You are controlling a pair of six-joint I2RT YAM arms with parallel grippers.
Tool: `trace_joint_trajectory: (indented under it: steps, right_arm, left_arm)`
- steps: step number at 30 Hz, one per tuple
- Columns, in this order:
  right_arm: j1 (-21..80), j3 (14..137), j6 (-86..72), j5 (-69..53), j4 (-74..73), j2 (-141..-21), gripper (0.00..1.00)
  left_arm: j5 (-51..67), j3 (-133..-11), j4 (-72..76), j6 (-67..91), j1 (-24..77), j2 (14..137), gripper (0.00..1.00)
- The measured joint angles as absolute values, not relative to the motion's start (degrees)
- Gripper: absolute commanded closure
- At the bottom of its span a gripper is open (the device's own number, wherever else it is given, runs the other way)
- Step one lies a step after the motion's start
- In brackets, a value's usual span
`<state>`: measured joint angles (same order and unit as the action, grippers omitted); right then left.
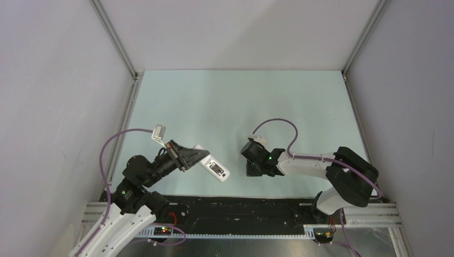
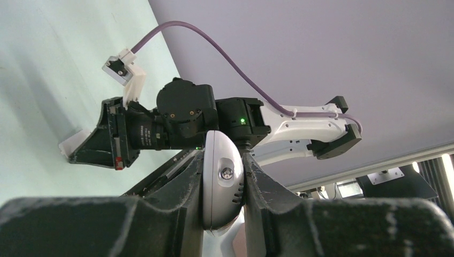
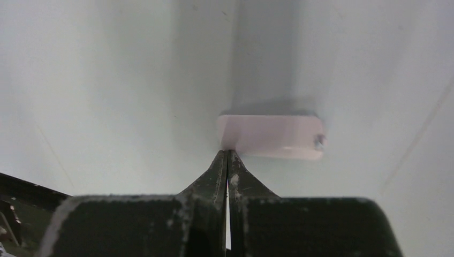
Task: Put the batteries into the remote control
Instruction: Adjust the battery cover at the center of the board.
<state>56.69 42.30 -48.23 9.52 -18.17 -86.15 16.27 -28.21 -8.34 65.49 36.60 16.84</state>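
White plastic remote control (image 1: 212,167): over the near-left part of the table, one end clamped, the free end pointing toward the right arm; whether it rests on the surface or hangs clear I cannot tell
Claw of the left gripper (image 1: 195,157): closed on the remote control across its narrow sides; the left wrist view shows the rounded end wedged between both fingers, with a small shiny round part set in it
Handling: judged light, stiff and smooth-shelled, so likely to slip or twist if pinched near one end; best taken across the long edges about the middle, firmly, with the battery bay left uncovered
Battery bay: visible in the top view; it shows as a greyish patch on the upward face, open and facing up
Claw of the right gripper (image 3: 227,160): fingers pressed together with nothing between them, pointing down at the table just right of the remote control
Cover piece (image 3: 273,136): small flat pale plate lying on the table; the right fingertips sit at its near-left corner, touching or just above I cannot tell
Cells: the batteries appear in the remote control's open bay
Table (image 1: 241,101): pale green sheet stretching away beyond both arms
Walls: plain grey panels at the sides and the far end
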Motion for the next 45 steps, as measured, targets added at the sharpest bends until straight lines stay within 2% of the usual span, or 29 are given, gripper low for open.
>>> trace_joint_trajectory:
  steps: [15, 27, 32, 39, 45]
  right_arm:
    - [52.12, 47.07, -47.79, 11.18, -14.72, -91.85, 1.0]
    - [49.25, 51.62, -41.25, 12.19, -15.35, -95.48, 1.0]
    - [50.39, 51.24, -37.15, 13.21, -16.53, -94.08, 1.0]
    - [56.64, 51.05, -34.02, 15.79, -18.59, -86.28, 1.0]
    - [53.3, 51.0, -35.48, 18.96, -23.2, -86.08, 1.0]
  left_arm:
    - [16.25, -28.21, -8.34, 65.49, 36.6, 16.84, 0.98]
    - [16.25, -28.47, -8.34, 65.52, 36.6, 17.26, 0.99]
    - [16.23, -28.64, -8.32, 65.52, 36.6, 17.19, 0.98]
    - [16.23, -28.64, -8.32, 65.52, 36.6, 17.21, 0.98]
    - [16.25, -28.64, -8.32, 65.52, 36.6, 17.21, 0.99]
